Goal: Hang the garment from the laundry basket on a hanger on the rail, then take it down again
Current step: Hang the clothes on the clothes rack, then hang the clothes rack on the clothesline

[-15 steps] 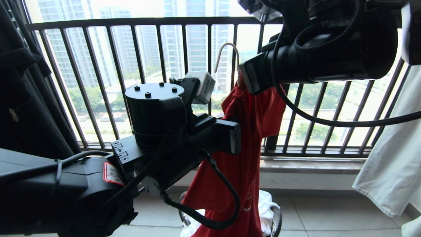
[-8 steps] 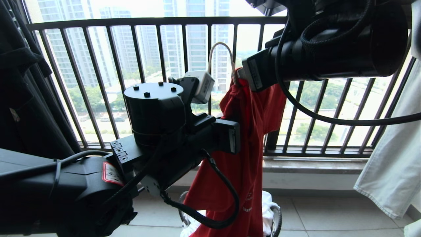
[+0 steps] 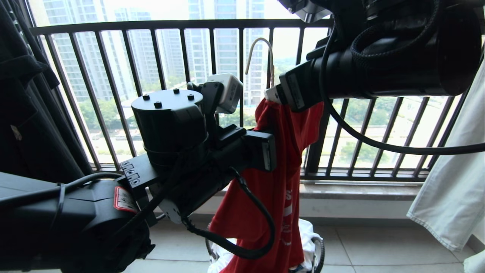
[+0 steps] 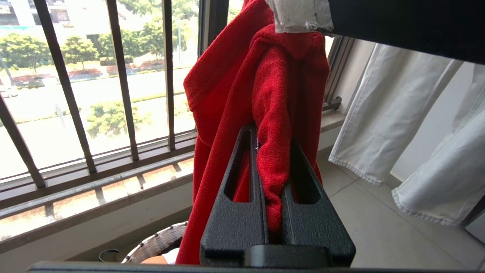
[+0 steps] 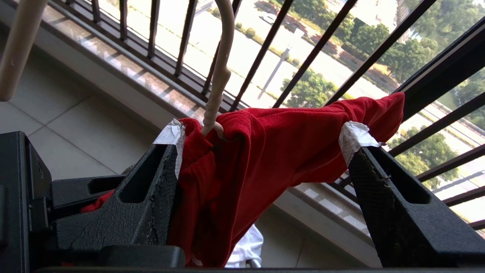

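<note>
The garment, a red T-shirt with white lettering, hangs bunched on the hanger, a thin white wire one. Its hook stands free in front of the window bars. My left gripper is shut on a thick fold of the garment below the collar. My right gripper is open at the collar. Its taped fingertips stand wide on either side of the red cloth, beside the hanger's neck. The laundry basket sits on the floor below. The rail is out of view.
A dark barred window railing runs straight ahead above a stone sill. Pale trousers hang at the right and a black garment at the left. White cloth lies in the basket. The floor is tiled.
My right gripper has opened from shut at the hanger's neck. The hanger hook swayed and the red shirt shifted a little. My left gripper has kept its grip on the shirt.
</note>
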{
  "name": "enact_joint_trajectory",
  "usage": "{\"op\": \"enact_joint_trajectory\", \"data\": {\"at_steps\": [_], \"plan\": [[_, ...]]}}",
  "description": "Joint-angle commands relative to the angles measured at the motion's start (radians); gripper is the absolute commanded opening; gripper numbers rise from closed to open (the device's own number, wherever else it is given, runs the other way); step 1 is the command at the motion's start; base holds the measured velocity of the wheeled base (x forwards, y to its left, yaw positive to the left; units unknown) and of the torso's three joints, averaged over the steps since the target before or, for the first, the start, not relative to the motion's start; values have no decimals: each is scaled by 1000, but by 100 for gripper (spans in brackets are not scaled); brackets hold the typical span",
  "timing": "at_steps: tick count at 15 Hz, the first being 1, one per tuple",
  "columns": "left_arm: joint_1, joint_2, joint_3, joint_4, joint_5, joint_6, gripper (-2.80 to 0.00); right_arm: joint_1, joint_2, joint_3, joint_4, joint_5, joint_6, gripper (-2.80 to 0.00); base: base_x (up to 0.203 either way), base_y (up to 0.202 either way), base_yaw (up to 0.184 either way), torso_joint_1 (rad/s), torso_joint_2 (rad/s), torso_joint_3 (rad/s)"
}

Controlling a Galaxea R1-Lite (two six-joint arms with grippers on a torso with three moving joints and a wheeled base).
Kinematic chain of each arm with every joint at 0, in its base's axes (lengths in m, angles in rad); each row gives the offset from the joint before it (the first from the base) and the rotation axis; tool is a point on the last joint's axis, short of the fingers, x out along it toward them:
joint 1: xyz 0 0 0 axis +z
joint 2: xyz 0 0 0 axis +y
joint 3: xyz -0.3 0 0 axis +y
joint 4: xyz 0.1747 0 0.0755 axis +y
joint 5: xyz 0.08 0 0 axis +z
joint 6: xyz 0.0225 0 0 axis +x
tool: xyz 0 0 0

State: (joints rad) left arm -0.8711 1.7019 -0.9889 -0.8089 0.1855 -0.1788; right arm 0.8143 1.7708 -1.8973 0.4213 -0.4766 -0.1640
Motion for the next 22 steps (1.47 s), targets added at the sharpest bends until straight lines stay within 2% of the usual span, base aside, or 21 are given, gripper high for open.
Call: {"op": "enact_joint_trajectory", "data": {"at_steps": [1, 5, 7, 8, 13, 14, 16, 18, 22], "plan": [[1, -2, 1, -6, 2, -1, -280, 1, -14, 18, 2, -3, 0, 0, 0, 0, 0, 0, 0, 0], [3, -5, 1, -7, 2, -2, -280, 1, -66, 49, 3, -1, -1, 0, 0, 0, 0, 0, 0, 0], [12, -9, 0, -7, 0, -7, -280, -1, -120, 90, 45, -26, 0, 0, 0, 0, 0, 0, 0, 0], [18, -17, 0, -7, -2, -13, -280, -1, -152, 113, 70, -32, 0, -280, 0, 0, 0, 0, 0, 0], [50, -79, 20, 2, -12, -25, -280, -18, -248, 159, 136, -31, -25, -280, 0, 0, 0, 0, 0, 0], [58, -108, 41, 9, -36, -31, -280, -22, -258, 157, 177, -25, -29, -280, 0, 0, 0, 0, 0, 0], [69, -165, 76, 59, -106, -38, -280, -30, -275, 158, 230, 12, -31, -280, 0, 0, 0, 0, 0, 0], [81, -215, 86, 168, -190, -39, -280, -40, -284, 158, 240, 44, -48, -280, 0, 0, 0, 0, 0, 0], [165, -290, 84, 329, -457, -38, -280, -54, -290, 150, 253, 138, -76, -280, 0, 0, 0, 0, 0, 0]]}}
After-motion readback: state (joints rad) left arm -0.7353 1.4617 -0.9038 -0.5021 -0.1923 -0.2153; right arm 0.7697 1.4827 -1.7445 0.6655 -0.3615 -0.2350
